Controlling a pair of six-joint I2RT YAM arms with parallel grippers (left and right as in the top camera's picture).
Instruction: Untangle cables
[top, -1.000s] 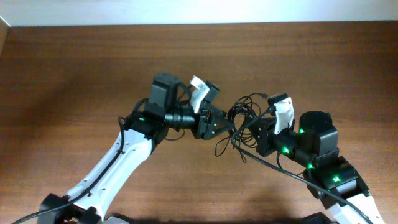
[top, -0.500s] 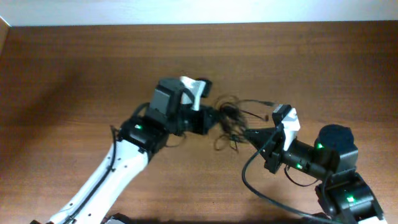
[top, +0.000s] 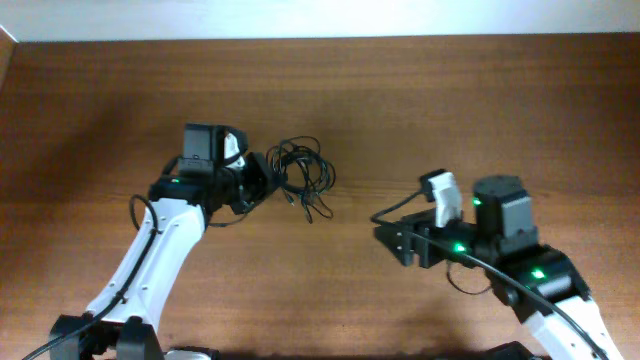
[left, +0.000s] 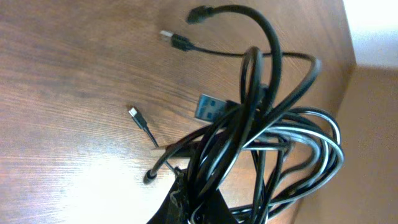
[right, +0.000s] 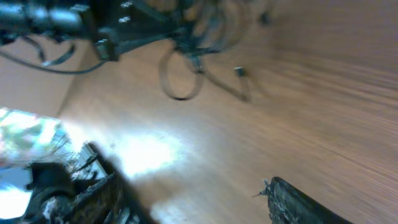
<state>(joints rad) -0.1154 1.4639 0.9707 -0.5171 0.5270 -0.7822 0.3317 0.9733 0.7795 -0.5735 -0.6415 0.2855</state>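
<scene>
I find the left gripper (top: 266, 180) clamped on the cables (top: 303, 175), a tangle of thin, glossy black loops held above the wood-grain table (top: 100, 110). The right gripper (top: 393, 243) is spread, empty and well apart. My judgement: anchor the bundle, take one loose plug end (left: 176, 41) and draw it out slowly.

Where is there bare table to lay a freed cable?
The table is bare at its far-left corner, along the far edge, and between the cables and the right hand. Crowded only where the left hand grips the cables.
</scene>
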